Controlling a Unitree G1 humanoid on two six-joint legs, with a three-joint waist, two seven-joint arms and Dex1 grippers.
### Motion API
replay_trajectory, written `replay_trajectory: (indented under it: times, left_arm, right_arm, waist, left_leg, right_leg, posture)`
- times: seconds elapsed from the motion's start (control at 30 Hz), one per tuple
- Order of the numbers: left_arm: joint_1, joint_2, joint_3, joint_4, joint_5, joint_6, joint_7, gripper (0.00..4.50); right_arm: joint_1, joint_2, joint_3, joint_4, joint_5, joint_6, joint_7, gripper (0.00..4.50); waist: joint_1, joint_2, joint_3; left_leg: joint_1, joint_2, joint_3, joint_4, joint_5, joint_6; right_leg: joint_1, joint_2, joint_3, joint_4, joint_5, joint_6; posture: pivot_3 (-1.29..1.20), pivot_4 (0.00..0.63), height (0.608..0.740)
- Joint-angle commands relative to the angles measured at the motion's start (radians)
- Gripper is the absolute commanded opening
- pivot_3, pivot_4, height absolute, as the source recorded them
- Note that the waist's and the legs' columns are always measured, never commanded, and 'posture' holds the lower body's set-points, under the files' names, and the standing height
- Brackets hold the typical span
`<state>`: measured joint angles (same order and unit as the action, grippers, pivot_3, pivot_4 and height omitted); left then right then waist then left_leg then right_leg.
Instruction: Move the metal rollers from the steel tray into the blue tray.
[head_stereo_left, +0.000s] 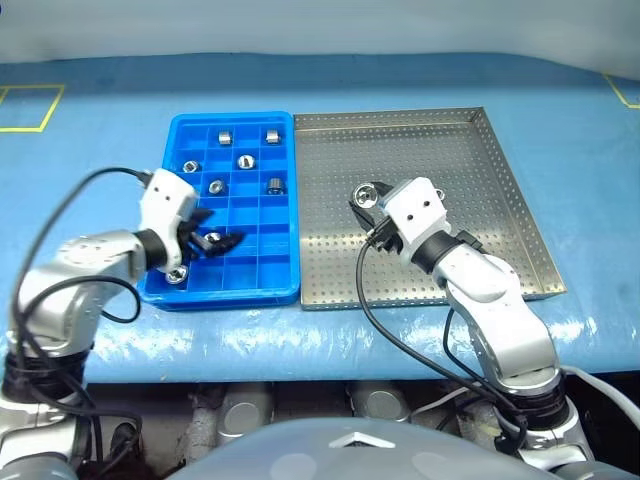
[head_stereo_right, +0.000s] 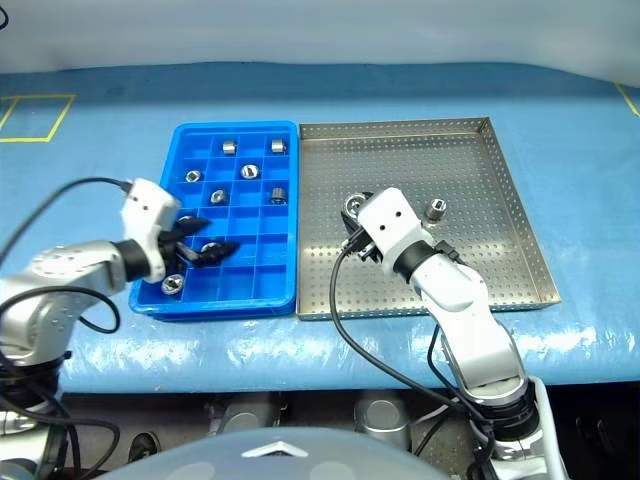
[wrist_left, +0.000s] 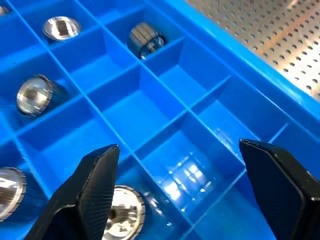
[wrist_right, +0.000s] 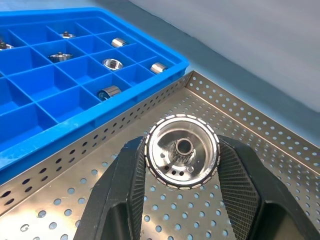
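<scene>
Desk (head_stereo_left: 420, 70) surface is covered with a blue sheet and carries two trays side by side, their long rims touching. The bright blue rectangular plastic tray (head_stereo_left: 283, 292), divided by a grid into small square compartments, lies on the robot's left. The large shallow grey steel tray (head_stereo_left: 520, 200) with a perforated floor and low raised rim lies on the right.

Left end effector (head_stereo_left: 212, 232) hovers over the near rows of the blue tray with its two black fingers (wrist_left: 95, 185) spread wide apart, released and gripping nothing. A small shiny silver metal roller (wrist_left: 122, 212) sits in the compartment just below the fingers. Another roller (head_stereo_left: 177, 274) rests in the near-left corner compartment. Further rollers occupy separate compartments toward the far end of the blue tray, among them one (head_stereo_left: 226, 136) and one (head_stereo_left: 271, 135) in the far row, one (head_stereo_left: 245, 160) and one (head_stereo_left: 190, 166) in the next, and one (head_stereo_left: 215, 184) and one (head_stereo_left: 275, 184) in front of those.

Right end effector (wrist_right: 182, 165) is positioned over the left part of the steel tray, clenched on a silver metal roller with a dark centre hole (wrist_right: 182, 151), held clear above the perforated floor. One more roller (head_stereo_right: 436, 209) stands on the steel tray floor just beside the right arm.
</scene>
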<state>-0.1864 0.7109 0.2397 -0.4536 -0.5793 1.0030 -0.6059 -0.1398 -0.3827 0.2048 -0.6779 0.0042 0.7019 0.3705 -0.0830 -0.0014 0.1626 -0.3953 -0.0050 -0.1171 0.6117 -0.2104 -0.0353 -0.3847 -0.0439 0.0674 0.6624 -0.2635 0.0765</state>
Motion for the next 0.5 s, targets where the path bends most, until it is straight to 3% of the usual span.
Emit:
replay_trajectory:
  times: [0.03,0.13,0.27,0.5]
  left_arm:
    - [-0.030,-0.015,0.143,-0.015,-0.080,-0.076,-0.028,4.16]
    - [-0.047,-0.038,0.185,0.008,-0.068,-0.101,0.034,4.16]
    - [0.006,-0.042,0.108,-0.009,0.016,-0.144,0.086,4.16]
    - [0.086,-0.086,0.127,-0.069,-0.011,-0.162,0.109,4.16]
  right_arm:
    - [-0.034,0.039,-0.014,0.015,0.044,-0.035,0.011,1.99]
    - [-0.098,0.098,0.004,0.114,0.081,-0.060,0.027,1.99]
    - [-0.213,0.172,0.066,0.285,0.104,-0.099,0.074,1.99]
    - [-0.367,0.285,0.149,0.512,0.142,-0.118,0.172,1.99]
  waist:
    - [0.002,0.000,0.000]
    - [0.001,0.000,0.000]
    - [0.001,0.000,0.000]
    - [0.016,0.000,0.000]
  left_leg:
    - [0.000,0.000,0.000,0.000,0.000,0.000]
    - [0.000,0.000,0.000,0.001,0.000,0.000]
    - [0.001,0.000,0.000,0.001,0.000,0.000]
    - [-0.001,0.000,-0.001,-0.001,0.000,0.000]
  right_leg:
    - [0.000,0.000,0.000,0.000,0.000,0.000]
    - [0.001,0.000,0.000,0.000,0.000,0.000]
    - [0.001,0.000,0.000,0.000,0.001,0.000]
    - [-0.001,0.000,0.000,0.000,0.001,-0.001]
  posture:
    - [-0.06,0.150,0.740]
    - [-0.05,0.150,0.740]
    - [-0.02,0.150,0.740]
    - [0.04,0.150,0.740]
